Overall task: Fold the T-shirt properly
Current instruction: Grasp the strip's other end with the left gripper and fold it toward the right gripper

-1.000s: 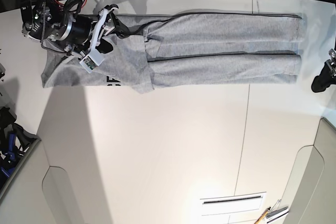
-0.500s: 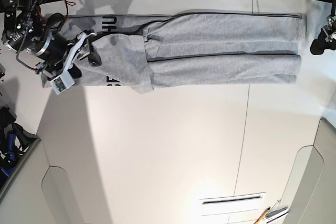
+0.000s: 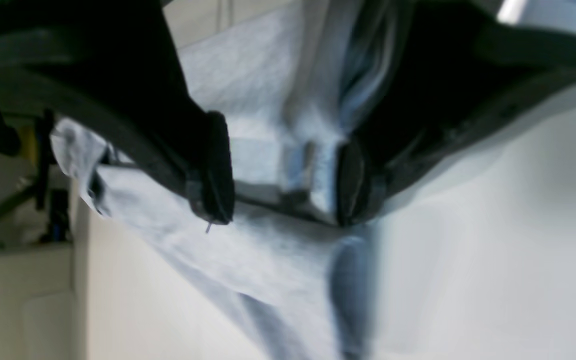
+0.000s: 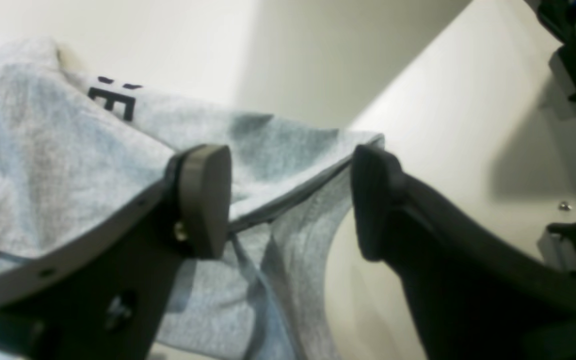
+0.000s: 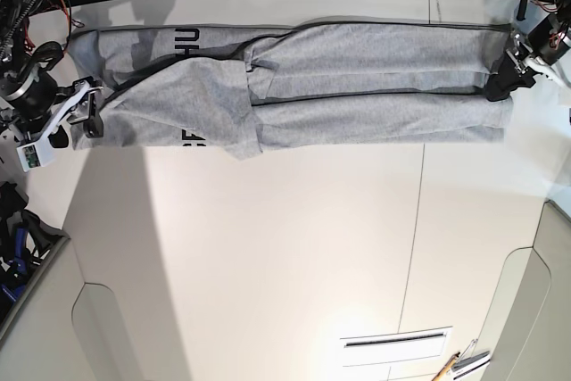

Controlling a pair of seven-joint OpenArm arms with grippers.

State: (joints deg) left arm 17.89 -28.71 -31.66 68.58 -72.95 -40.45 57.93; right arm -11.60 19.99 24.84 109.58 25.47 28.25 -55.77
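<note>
Two dark arms with black-and-white grippers, seen from above and from each wrist

The right gripper [image 5: 78, 113] has a white curved frame around black fingers, a black cylindrical wrist ringed in silver, a small white block at its outer side, and red and black cables trailing behind; up close its fingers [image 4: 203, 200] are matt black, ending in rounded dark-grey pads, with a small screw beside one pad. The left gripper [image 5: 507, 78] shows a black body with white trim and red wiring; its fingers [image 3: 215, 170] are black, blurred, with ribbed pads
</note>
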